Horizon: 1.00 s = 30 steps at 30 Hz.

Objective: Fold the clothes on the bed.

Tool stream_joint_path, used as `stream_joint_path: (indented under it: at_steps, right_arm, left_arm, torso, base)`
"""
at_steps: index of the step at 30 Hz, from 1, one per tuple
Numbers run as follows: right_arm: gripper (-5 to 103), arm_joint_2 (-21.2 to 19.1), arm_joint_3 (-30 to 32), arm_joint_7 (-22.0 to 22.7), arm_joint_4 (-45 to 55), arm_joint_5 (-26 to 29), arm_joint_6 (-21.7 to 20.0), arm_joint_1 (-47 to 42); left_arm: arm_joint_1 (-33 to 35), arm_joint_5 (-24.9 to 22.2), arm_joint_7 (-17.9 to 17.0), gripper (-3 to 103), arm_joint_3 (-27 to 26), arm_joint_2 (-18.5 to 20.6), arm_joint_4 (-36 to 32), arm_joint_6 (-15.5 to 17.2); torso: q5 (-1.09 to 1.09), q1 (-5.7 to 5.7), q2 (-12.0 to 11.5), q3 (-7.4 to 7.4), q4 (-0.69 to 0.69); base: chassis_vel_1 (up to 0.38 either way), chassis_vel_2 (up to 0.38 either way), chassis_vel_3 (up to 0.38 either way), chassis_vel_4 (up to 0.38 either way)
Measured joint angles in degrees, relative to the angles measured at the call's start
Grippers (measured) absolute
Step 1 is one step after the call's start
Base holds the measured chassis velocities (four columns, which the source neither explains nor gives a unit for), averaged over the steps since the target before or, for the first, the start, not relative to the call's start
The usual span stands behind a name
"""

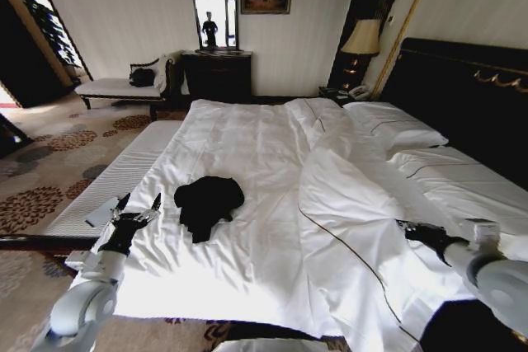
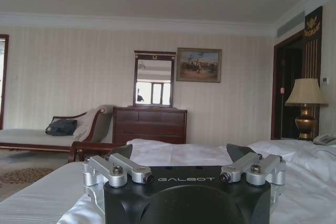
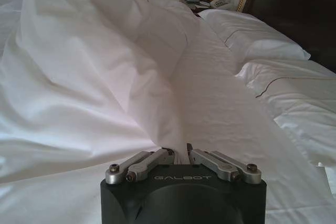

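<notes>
1. One black T-shirt [image 1: 208, 202] lies crumpled in a heap on the white duvet, left of centre in the head view; its lettering cannot be made out.
2. One bed [image 1: 264, 162] fills the middle of that frame, with two pillows [image 1: 394, 125] in the upper right against a dark headboard [image 1: 462, 96].
3. Two tools: the left tool [image 1: 139, 204] sits in the lower left of the head view, just left of the shirt and apart from it, fingers spread wide with nothing between them. The right tool [image 1: 403, 225] sits in the lower right over the duvet; in the right wrist view its fingertips [image 3: 168, 153] are nearly together at a fold of white fabric, and they pinch it.
4. The duvet is bunched into a tall ridge [image 3: 105, 51] that hides the bed surface behind it.
5. The room: a patterned carpet [image 1: 49, 162], one pale bench [image 1: 124, 88] with a small dark bag [image 2: 61, 127], one dark dresser [image 2: 149, 124] under a mirror [image 2: 154, 80], one framed painting [image 2: 198, 65] and one lamp [image 2: 306, 106].
</notes>
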Motion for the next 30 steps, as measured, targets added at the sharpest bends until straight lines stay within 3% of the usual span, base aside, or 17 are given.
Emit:
stream_joint_path:
  at_steps: [4,7,14,30]
  right_arm:
    - [1,1.43,0.99,0.16,-0.89,-0.85,0.0,0.01]
    - [1,3.49,3.14,0.29,-3.04,-1.86,0.02,-0.64]
    - [1,5.61,7.9,-0.42,-7.68,-3.74,0.67,-2.95]
    - [1,14.72,10.64,-2.1,-15.48,-11.33,2.55,-5.2]
  left_arm:
    - [0.49,-0.12,0.0,100,-0.39,-0.14,-0.01,-0.16]
    - [0.35,-0.24,0.0,100,-0.45,-0.25,0.27,-0.26]
    - [-0.31,0.18,0.0,100,0.35,-0.89,0.96,-0.32]
    - [-0.59,-0.08,0.0,100,0.72,-0.79,3.0,-1.13]
  torso:
    - [0.01,0.0,0.0,0.0,0.05]
    - [0.01,0.0,-0.01,0.0,-0.02]
    - [0.01,0.0,-0.01,0.0,0.0]
    - [0.01,0.0,0.0,0.0,0.0]
  base:
    - [0.0,0.0,0.0,0.0]
    - [0.0,0.0,0.0,0.0]
    - [0.0,0.0,0.0,0.0]
    - [0.0,0.0,0.0,0.0]
